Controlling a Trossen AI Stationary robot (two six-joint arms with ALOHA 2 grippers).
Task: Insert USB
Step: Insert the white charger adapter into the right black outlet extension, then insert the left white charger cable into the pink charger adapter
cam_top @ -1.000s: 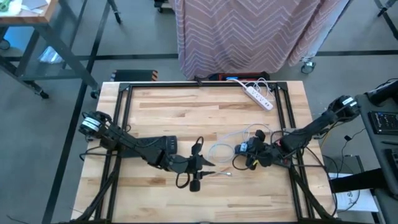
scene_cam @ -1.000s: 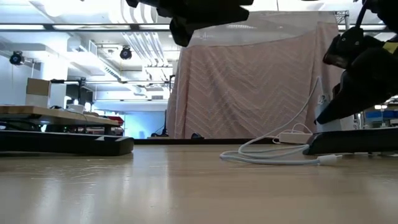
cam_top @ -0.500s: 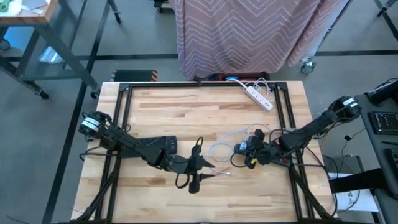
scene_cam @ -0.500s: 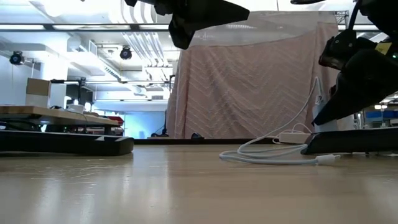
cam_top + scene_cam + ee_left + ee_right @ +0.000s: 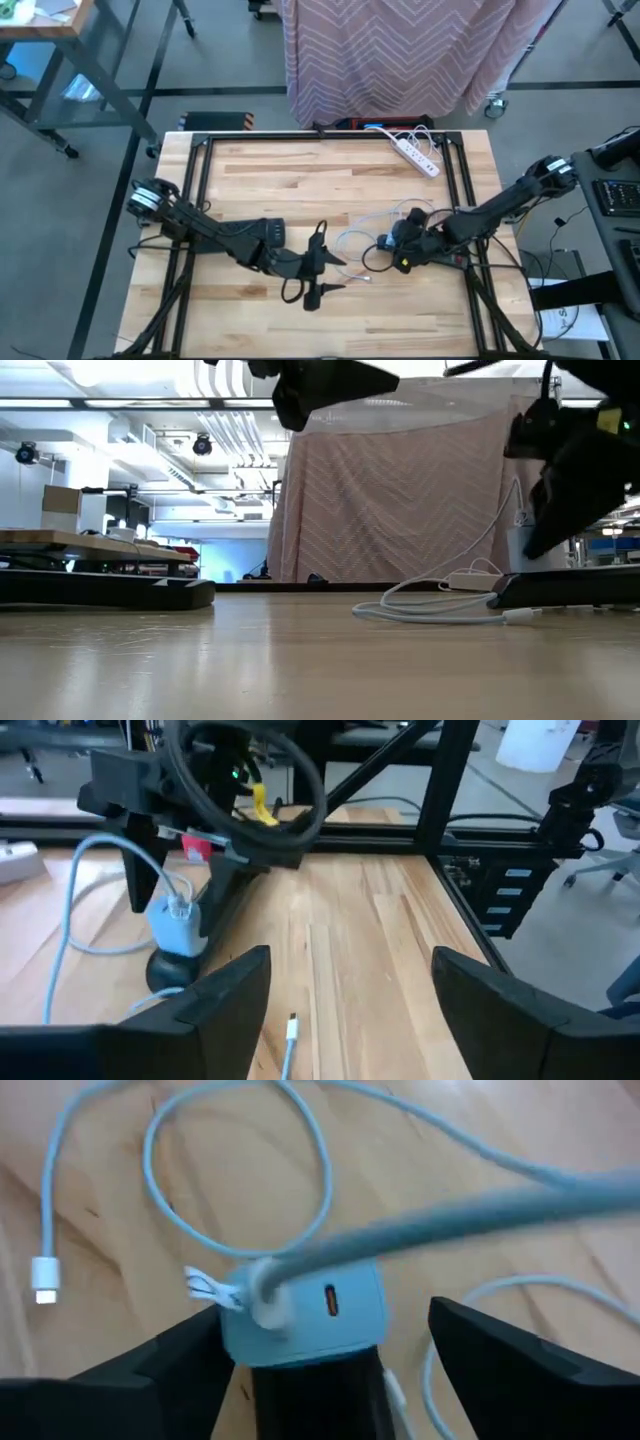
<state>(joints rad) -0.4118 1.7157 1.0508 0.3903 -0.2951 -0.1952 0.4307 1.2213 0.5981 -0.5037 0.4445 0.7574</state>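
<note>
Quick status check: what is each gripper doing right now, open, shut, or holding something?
Left gripper: open, empty, above the white USB cable's plug.
Right gripper: open, around the pale blue charger block.

Even overhead light filled the room; ceiling strips [image 5: 120, 402] glared brightly. The surface [image 5: 250, 660] lay soft and out of focus up close, and the cable [image 5: 480, 1215] was smeared, perhaps by motion.

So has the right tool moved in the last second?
Yes. In the high view the right tool has barely shifted; in the low view it sits higher above the table.
</note>
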